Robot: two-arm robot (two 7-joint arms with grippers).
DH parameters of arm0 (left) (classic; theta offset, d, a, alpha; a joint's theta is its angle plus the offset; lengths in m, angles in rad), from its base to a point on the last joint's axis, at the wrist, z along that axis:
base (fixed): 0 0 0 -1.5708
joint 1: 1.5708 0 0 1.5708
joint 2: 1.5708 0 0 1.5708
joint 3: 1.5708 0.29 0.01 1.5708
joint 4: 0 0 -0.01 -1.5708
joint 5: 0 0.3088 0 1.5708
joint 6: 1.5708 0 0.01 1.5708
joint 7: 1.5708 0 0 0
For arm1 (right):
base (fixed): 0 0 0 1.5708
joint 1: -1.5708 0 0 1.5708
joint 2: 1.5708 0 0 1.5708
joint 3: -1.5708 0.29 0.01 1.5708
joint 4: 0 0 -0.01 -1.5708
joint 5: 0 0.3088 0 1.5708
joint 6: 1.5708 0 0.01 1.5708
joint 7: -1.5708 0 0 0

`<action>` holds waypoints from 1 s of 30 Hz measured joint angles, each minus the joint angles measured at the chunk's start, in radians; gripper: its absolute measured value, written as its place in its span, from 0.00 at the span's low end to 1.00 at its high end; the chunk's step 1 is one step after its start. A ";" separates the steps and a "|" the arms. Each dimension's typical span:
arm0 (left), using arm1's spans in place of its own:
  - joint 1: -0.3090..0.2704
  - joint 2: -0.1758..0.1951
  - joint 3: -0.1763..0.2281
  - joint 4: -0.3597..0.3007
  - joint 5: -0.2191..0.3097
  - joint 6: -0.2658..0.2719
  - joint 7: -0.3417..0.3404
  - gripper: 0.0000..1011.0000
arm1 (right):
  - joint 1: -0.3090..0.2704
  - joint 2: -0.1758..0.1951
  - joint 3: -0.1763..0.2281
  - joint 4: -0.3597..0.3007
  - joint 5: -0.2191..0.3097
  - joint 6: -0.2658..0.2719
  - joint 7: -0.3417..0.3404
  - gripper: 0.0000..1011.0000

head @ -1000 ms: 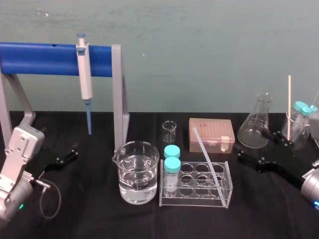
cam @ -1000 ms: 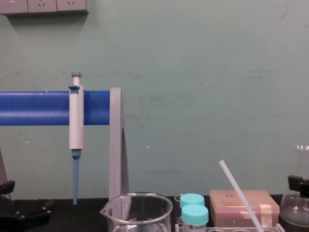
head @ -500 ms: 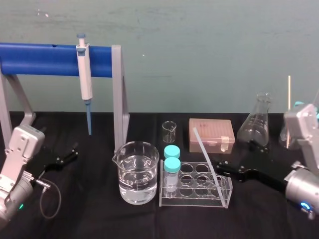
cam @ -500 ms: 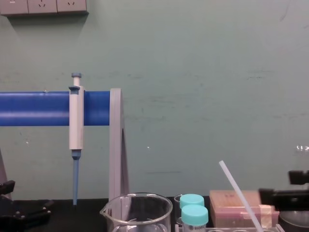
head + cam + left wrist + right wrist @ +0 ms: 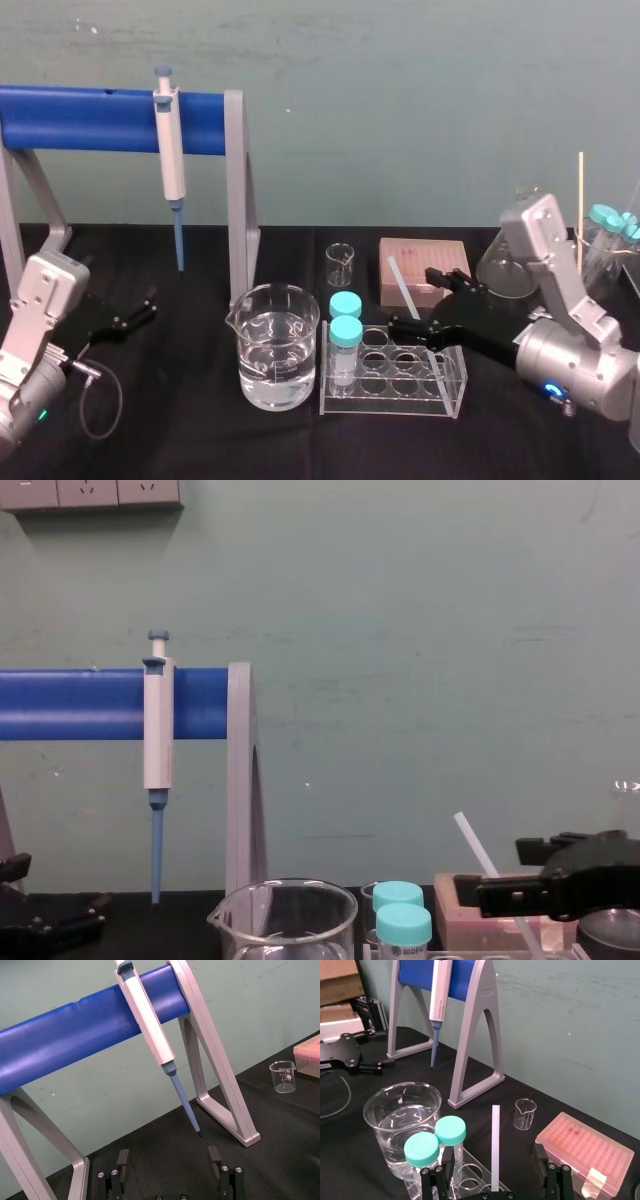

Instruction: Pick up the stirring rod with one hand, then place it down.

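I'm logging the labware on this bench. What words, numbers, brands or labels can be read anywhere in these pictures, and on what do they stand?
Only the letters "BIO" can be read, on the front teal-capped tube.
small beaker: printed graduation marks, too small to read.
pink tip box: a strip of tape at one corner, no writing seen on it.
pipette: no label seen.

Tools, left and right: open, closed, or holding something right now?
Left tool: open, empty, parked near the blue stand.
Right tool: open, straddling the stirring rod, not gripping it.
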 joint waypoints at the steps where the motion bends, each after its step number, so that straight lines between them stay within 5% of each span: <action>1: 0.000 0.000 0.000 0.000 0.000 0.000 0.000 0.99 | 0.008 -0.011 -0.005 0.009 -0.011 0.004 -0.002 0.99; 12: 0.000 0.000 0.000 0.000 0.000 0.000 0.000 0.99 | 0.029 -0.065 -0.003 0.044 -0.060 0.045 -0.032 0.99; 24: 0.000 0.000 0.000 0.000 0.000 0.000 0.000 0.99 | 0.031 -0.075 0.000 0.051 -0.072 0.050 -0.033 0.99; 30: 0.000 0.000 0.000 0.000 0.000 0.000 0.000 0.99 | 0.031 -0.074 0.000 0.051 -0.071 0.050 -0.033 0.88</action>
